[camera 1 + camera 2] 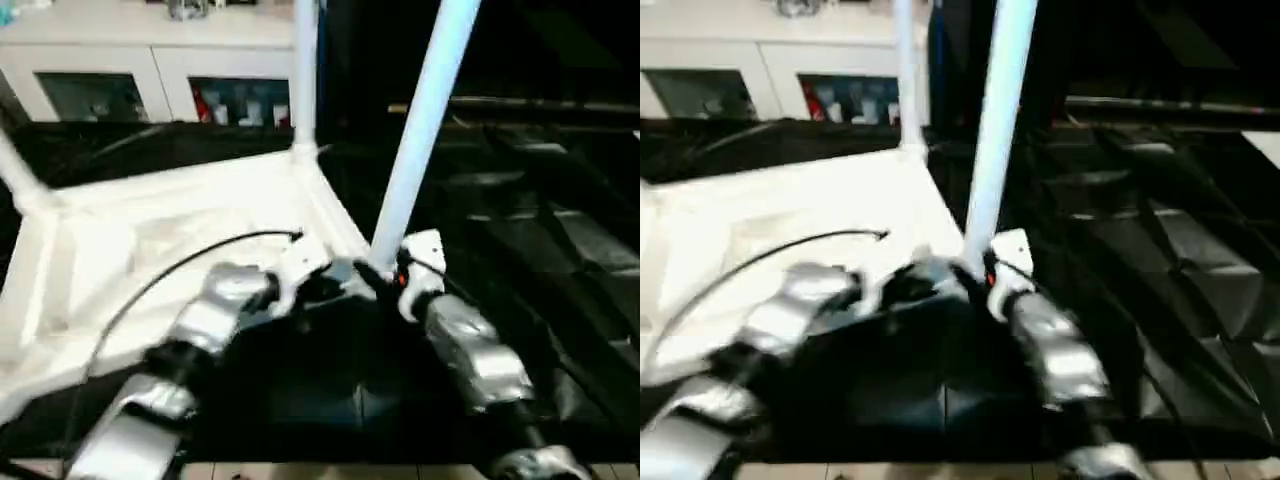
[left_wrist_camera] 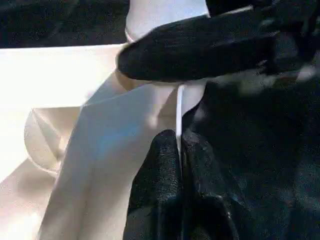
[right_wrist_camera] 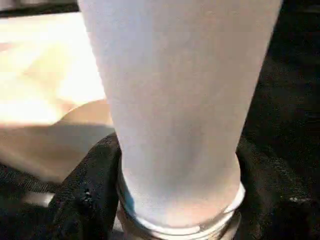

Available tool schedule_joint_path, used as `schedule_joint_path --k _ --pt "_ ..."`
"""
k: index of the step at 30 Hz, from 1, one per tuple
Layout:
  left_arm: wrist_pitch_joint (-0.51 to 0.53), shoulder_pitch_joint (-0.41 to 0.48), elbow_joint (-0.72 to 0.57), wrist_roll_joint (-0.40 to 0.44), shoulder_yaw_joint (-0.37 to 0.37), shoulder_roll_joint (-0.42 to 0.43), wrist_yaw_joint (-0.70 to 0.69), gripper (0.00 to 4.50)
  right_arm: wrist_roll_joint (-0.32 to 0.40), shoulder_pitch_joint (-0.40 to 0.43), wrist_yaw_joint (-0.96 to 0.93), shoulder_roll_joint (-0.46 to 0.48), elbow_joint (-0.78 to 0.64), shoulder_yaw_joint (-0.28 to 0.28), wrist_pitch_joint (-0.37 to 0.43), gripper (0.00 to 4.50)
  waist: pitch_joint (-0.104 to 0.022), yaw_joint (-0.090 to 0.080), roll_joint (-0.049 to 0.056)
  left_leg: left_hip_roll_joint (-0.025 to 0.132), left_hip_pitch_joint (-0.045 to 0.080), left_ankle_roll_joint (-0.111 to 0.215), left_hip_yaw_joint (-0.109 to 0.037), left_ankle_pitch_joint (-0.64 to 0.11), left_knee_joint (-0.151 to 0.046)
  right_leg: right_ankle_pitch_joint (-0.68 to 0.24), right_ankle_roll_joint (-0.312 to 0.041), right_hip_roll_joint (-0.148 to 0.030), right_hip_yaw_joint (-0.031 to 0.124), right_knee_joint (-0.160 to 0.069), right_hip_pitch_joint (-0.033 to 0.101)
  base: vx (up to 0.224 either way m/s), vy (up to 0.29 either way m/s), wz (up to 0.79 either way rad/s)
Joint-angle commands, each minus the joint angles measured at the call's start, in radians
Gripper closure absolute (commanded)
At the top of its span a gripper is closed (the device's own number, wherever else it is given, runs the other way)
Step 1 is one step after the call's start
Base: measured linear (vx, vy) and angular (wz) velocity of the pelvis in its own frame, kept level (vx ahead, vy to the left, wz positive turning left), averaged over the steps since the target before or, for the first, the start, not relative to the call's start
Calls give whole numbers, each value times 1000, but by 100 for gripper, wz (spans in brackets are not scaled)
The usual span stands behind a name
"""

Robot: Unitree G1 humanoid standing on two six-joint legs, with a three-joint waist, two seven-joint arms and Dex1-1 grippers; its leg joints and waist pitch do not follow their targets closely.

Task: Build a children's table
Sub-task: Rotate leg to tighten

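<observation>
The right gripper (image 1: 385, 275) clasps the base of a leaning leg (image 1: 420, 130) at the table top's (image 1: 150, 250) near corner. The left gripper (image 2: 178, 150) is pinched closed on the top's thin rim beside it; another leg (image 1: 306, 70) stands upright in the far corner.

Black work surface (image 1: 560, 270), w/ creased black sheeting on the robot's right side. White table top (image 1: 150, 250) lies directly on it, upside down, rim up, taking up the left half. Light strip of floor (image 1: 330, 470) along near edge. White cabinet (image 1: 150, 60) stands behind the surface.
</observation>
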Motion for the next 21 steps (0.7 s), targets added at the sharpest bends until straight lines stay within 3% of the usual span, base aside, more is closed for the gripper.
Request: schedule_joint_path --k 1,4,8,10,13,15,18,19,20,21 --pt "19 0 49 1 -13 -60 85 450 -37 -6 -64 33 63 30 4 174 -50 -2 -8 33 24 -28 -24 -327 -81 -370 -167 -47 33 -96 22 0 0 0" --pt "10 -10 60 8 -22 -83 91 450 -55 -24 -81 46 81 40 -8 174 -51 -1 -12 31 18 -10 -22 -315 -80 -334 -160 -47 34 -96 25 0 0 0" --pt "-14 -18 60 -2 -14 -81 64 450 -33 -39 -65 39 74 8 -25 174 -53 3 -13 30 14 7 -22 -299 -79 -326 -155 -49 34 -96 30 0 0 0" --pt "-27 -13 52 1 -15 -64 44 450 -24 -35 -35 19 62 1 -38 105 -53 4 -9 31 13 13 -22 -285 -80 -306 -158 -48 33 -94 30 0 0 0" --pt "-52 14 16 -20 -17 -22 -36 450 28 -17 126 -50 -5 5 -33 84 -57 8 -9 32 8 39 -21 -251 -75 -232 -176 -48 32 -87 38 0 0 0" --pt "-63 25 3 -31 -19 -8 -69 450 39 -13 162 -65 -21 10 -24 71 -57 7 -11 34 7 48 -19 -235 -74 -208 -186 -47 33 -84 36 0 0 0" --pt "-106 70 -50 -75 -18 70 -235 450 93 43 451 -213 -171 97 49 57 -57 18 -11 35 6 81 -18 -207 -70 -180 -194 -46 31 -80 43 0 0 0" --pt "-104 76 -60 -81 -19 82 -258 450 100 56 499 -241 -199 111 58 57 -57 18 -12 38 5 84 -18 -205 -70 -179 -195 -47 32 -79 43 0 0 0" --pt "-109 80 -66 -86 -21 97 -284 450 108 66 543 -268 -224 125 66 57 -56 21 -4 38 7 80 -18 -211 -71 -193 -195 -48 32 -80 40 0 0 0" --pt "-105 85 -76 -93 -24 116 -319 450 114 77 589 -300 -251 139 75 57 -55 19 -7 39 7 73 -18 -222 -73 -206 -199 -46 32 -81 39 0 0 0"
